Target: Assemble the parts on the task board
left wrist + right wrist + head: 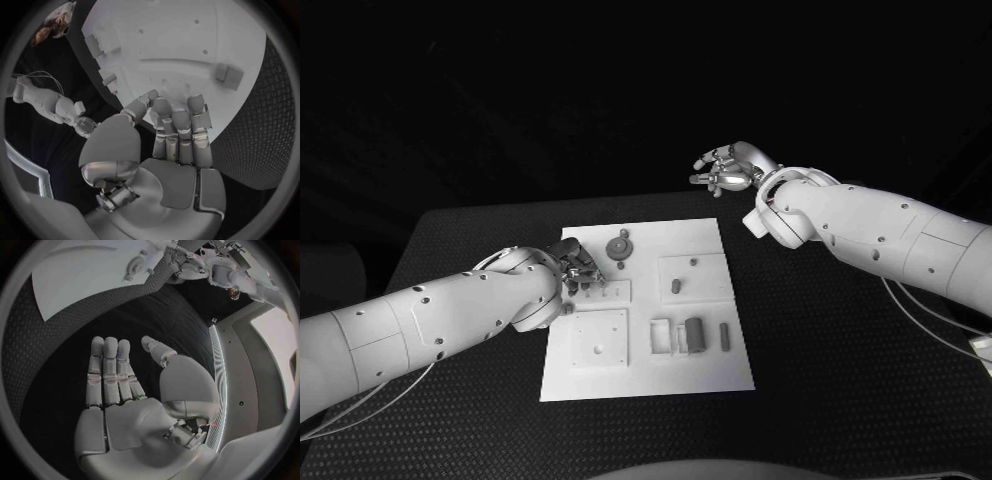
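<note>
Curling over the task board [646,300], left hand [577,268] fingers, grasp unclear, right hand [727,168] fingers spread, empty.

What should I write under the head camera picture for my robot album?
Robot's left hand reaches over the white task board while its right hand waits, open, above the black table.

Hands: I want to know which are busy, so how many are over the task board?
1. The left hand is over the task board at its left edge. The right hand is raised beyond the board's far right corner, open, holding nothing.
</note>
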Tool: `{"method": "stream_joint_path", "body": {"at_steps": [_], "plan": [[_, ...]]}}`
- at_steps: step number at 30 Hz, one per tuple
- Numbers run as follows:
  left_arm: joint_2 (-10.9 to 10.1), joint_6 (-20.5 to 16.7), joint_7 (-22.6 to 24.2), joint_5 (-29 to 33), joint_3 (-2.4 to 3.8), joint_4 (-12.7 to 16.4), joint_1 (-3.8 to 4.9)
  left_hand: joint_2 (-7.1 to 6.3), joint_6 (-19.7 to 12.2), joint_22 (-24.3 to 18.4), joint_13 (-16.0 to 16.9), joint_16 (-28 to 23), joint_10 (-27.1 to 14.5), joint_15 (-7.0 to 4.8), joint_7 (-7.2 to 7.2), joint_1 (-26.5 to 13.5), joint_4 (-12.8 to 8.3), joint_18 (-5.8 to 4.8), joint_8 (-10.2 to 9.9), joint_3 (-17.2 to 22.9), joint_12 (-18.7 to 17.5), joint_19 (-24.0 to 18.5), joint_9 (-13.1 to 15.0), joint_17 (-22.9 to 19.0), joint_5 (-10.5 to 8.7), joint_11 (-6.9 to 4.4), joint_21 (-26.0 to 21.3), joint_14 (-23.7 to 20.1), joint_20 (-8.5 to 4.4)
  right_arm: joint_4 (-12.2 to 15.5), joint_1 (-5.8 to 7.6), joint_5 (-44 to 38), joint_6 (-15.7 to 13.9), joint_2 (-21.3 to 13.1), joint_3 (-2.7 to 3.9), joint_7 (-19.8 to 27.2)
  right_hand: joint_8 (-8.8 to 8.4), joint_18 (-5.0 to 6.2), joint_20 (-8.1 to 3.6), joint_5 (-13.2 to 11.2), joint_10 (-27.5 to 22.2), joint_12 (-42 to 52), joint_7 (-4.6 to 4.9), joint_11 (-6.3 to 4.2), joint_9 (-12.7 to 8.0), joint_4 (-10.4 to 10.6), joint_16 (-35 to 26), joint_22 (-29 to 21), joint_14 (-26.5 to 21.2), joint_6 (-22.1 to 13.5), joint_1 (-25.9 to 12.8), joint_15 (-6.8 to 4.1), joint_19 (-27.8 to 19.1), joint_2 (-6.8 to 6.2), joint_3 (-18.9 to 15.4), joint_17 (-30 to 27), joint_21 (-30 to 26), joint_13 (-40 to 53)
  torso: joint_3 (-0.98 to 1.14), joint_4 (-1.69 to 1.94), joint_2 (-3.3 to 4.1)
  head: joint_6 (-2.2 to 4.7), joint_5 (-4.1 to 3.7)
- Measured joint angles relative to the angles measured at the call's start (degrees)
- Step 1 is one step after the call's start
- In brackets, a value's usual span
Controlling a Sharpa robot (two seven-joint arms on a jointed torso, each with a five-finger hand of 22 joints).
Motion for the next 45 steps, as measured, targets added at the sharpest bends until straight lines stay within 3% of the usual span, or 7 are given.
{"method": "stream_joint_path", "body": {"at_steps": [13,16,25,29,32,38,45], "plan": [[-0.3,-1.7,0.9,0.2,0.12,-0.1,-0.01,-0.06,0.0,0.0,-0.2,0.0,0.0,-0.07,-0.03,0.1,0.4,0.0,-0.3,-0.5,0.0,0.0,0.1,-0.1,-0.89,0.0,0.0,0.1,0.01,0.0,0.0,0.1,0.0,0.0,0.0,0.0,0.0,0.0,0.0,0.0,0.0,0.0,0.06,0.0,0.0,0.1,-0.2,0.0,0.0,-0.1,0.0,0.0,0.0,0.0,-0.1,0.1,0.0,-0.1,0.0,-0.03,0.0,-0.03,0.03],[-1.0,-1.6,1.3,0.7,1.82,0.0,-0.06,-0.01,-1.3,0.0,-0.8,-0.9,-0.4,-0.06,0.49,0.1,1.2,0.0,-1.1,-0.9,-0.8,0.0,-0.1,-0.7,-3.24,0.45,-0.9,0.1,0.02,0.1,0.0,0.1,0.0,-0.1,0.0,0.0,0.0,0.0,0.0,0.0,0.0,0.0,0.07,0.0,0.0,0.1,-0.2,0.1,0.0,-0.1,0.0,0.0,0.0,0.0,-0.1,0.1,0.0,-0.1,0.01,-0.04,0.0,0.03,0.06],[-7.9,-1.0,2.4,3.7,2.26,3.9,2.62,-3.99,-5.9,-1.4,-3.7,-6.2,-5.8,3.07,3.27,-2.9,4.0,-0.01,-3.2,-1.3,-6.5,-5.4,-1.1,-3.1,-9.67,3.18,-6.4,-5.4,2.92,0.3,-0.01,0.1,0.0,-0.6,0.0,0.0,0.0,0.0,0.0,0.0,0.0,0.0,0.02,0.0,0.0,0.1,-0.2,0.1,0.2,0.0,0.0,-0.15,0.0,0.0,-0.1,0.1,0.0,-0.1,0.02,0.02,-0.03,0.26,0.15],[-10.5,0.8,1.7,4.5,2.2,5.8,3.02,-4.93,-6.8,-2.1,-4.5,-7.5,-6.7,3.95,3.54,-6.0,5.7,-0.01,-3.2,-3.8,-8.1,-6.5,-1.1,-3.6,-11.67,3.63,-8.1,-6.3,3.7,0.4,-0.01,0.1,0.0,-0.8,0.0,0.0,0.0,0.0,0.0,0.0,0.0,0.0,-0.06,0.0,0.0,0.1,-0.2,0.0,0.2,0.1,0.0,-0.15,0.0,0.0,-0.1,0.1,0.0,-0.1,-0.01,0.07,-0.06,0.38,0.27],[-11.7,3.0,0.5,5.0,1.94,6.6,3.01,-5.85,-7.6,-2.8,-5.1,-8.5,-7.1,4.69,4.09,-8.5,7.6,0.0,-3.2,-5.0,-9.4,-7.2,-1.1,-4.0,-14.59,4.01,-9.6,-7.0,4.31,0.5,-0.01,0.2,0.0,-1.0,0.0,0.0,0.0,0.0,0.0,0.0,0.0,0.0,-0.07,0.0,0.0,0.1,-0.2,0.0,0.2,0.1,0.0,-0.16,0.0,0.0,-0.1,0.1,0.0,-0.1,-0.04,0.07,-0.05,0.43,0.4],[-13.7,6.4,-1.9,5.2,0.87,6.9,2.94,-4.98,-8.4,-3.2,-5.2,-8.7,-7.5,5.11,4.09,-10.9,7.7,0.0,-3.2,-8.7,-10.1,-7.6,-0.8,-4.0,-14.78,4.0,-10.8,-7.4,4.7,0.5,0.0,0.2,0.0,-1.1,0.0,0.0,0.0,0.0,0.0,0.0,0.0,0.0,-0.06,0.0,0.0,0.1,-0.2,0.0,0.2,0.1,0.0,-0.16,0.0,0.0,-0.1,0.1,0.0,-0.1,-0.1,0.04,-0.03,0.62,0.66],[-14.9,8.7,-4.1,4.0,-2.26,6.0,2.92,-5.36,-8.9,-3.4,-5.3,-9.0,-8.0,5.61,4.21,-11.7,7.8,0.01,-3.2,-9.9,-10.6,-8.0,-0.8,-4.0,-14.78,4.1,-11.6,-7.9,5.11,0.4,-0.01,0.2,0.0,-1.2,0.0,-0.1,0.0,0.0,0.0,0.0,0.0,0.0,-0.06,0.0,0.0,0.1,-0.2,0.1,0.2,0.1,0.0,-0.15,0.0,0.0,-0.1,0.2,0.0,-0.1,-0.11,0.03,-0.03,0.64,0.99]]}}
